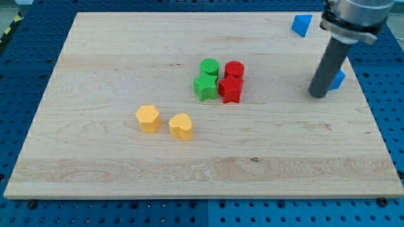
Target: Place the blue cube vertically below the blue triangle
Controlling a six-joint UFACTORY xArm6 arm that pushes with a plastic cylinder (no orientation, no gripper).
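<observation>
The blue triangle (302,24) lies near the board's top right corner. The blue cube (339,79) sits lower at the view's right, mostly hidden behind my rod; only its right corner shows. My tip (317,94) rests on the board just left of and touching or almost touching the blue cube, below and slightly right of the blue triangle.
A green cylinder (209,67) and a green star (205,86) stand beside a red cylinder (234,69) and a red star (230,90) at the board's middle. A yellow hexagon (148,118) and a yellow heart (181,127) lie lower left. The wooden board (95,57) ends close right of the cube.
</observation>
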